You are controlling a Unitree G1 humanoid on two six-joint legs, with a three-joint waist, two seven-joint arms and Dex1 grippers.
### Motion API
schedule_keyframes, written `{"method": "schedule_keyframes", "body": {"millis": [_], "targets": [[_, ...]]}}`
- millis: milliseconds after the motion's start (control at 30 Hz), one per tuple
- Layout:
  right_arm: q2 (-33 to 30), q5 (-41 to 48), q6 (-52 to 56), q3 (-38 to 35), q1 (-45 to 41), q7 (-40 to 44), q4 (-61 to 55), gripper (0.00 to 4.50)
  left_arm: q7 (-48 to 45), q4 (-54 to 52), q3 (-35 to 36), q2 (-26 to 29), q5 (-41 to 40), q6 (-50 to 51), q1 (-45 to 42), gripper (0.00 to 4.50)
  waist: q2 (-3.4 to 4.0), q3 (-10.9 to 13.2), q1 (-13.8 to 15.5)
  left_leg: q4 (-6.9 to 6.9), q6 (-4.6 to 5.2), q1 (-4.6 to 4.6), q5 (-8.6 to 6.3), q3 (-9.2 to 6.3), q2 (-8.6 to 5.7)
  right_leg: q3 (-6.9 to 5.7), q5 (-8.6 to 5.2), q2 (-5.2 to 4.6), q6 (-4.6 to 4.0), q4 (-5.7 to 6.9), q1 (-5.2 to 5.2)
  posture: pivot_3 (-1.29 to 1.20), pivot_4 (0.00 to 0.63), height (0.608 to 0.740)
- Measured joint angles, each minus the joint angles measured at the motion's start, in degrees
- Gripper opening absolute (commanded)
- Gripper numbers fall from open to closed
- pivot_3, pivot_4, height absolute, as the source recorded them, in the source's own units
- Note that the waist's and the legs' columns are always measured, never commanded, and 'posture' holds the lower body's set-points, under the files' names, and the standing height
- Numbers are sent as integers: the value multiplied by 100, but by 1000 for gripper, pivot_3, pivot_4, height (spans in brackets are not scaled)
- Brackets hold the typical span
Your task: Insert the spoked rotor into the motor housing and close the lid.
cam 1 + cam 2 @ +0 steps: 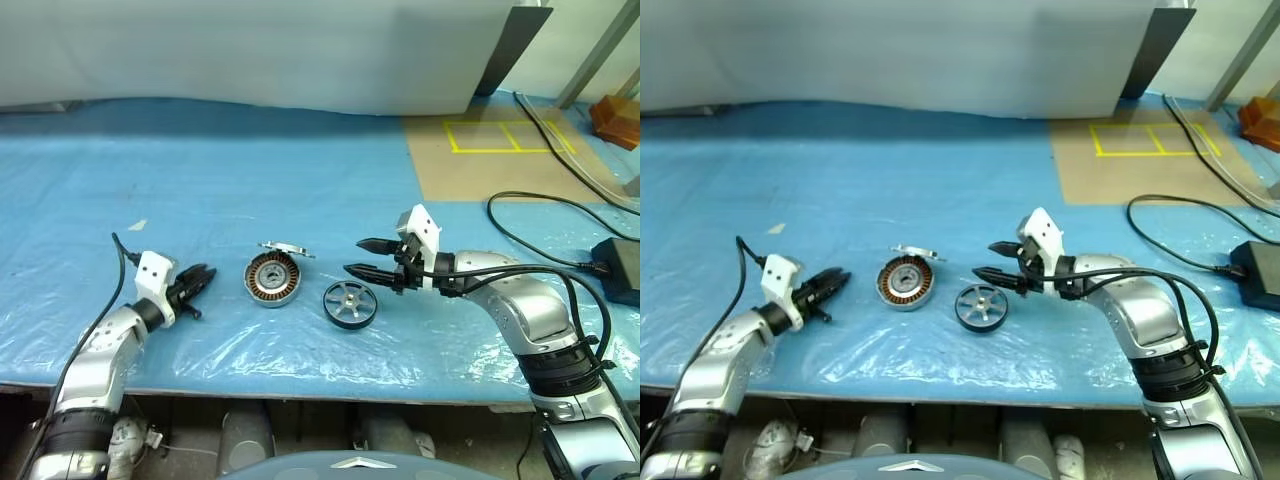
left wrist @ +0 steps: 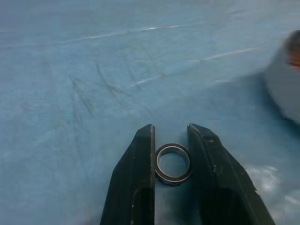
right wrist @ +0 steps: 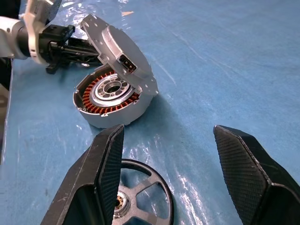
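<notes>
My left gripper point(image 2: 171, 136) pinches a small bearing ring point(image 2: 173, 163); my right gripper point(image 3: 168, 136) gapes over the spoked rotor point(image 1: 351, 303). The lid point(image 3: 117, 49) leaning on the motor housing point(image 1: 273, 279) could block insertion or slide off.

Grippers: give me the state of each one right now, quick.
Left gripper: closed on a small metal ring.
Right gripper: open, holding nothing, above the spoked rotor.

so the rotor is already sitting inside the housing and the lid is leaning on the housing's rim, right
Not quite. The rotor is not inside the housing; it lies flat on the blue sheet beside it, in front of the right gripper. The left eye view shows the windings uncovered, and the right wrist view shows the same. The lid does lean on the housing's rim.
</notes>
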Motion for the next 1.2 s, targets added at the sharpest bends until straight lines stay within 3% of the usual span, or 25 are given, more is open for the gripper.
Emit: {"method": "schedule_keyframes", "body": {"millis": [167,500,733,1000,1200], "targets": [[-48,64,34,-11,-46,59,22,3168,-387,-741,-41,343,-117,152,74,686,-6,6,74,1,0,-9,0,-6,2,-6,1,-3,1,-1,0,0,150,740],[-84,56,25,-69,150,-13,67,3168,-519,-1486,-816,215,83,73,-319,686,-9,7,25,2,0,-9,0,-6,2,-6,3,-2,4,2,0,0,150,740],[-120,57,27,-167,296,-127,-7,3168,-569,-1206,-1446,-58,528,-182,-687,686,-9,7,20,6,0,-7,1,-6,1,-5,4,-2,6,7,1,0,150,740],[-225,68,57,-241,542,-209,-195,3168,-342,-661,-1580,-365,817,-251,-1033,686,-8,7,22,12,0,-7,1,-7,-1,-5,5,-2,8,11,4,0,150,740],[-269,69,75,-378,542,-249,-238,3168,-370,-656,-1652,-292,884,-143,-1038,686,-8,7,24,13,0,-6,1,-8,0,-5,6,-2,8,14,4,0,150,740]]}}
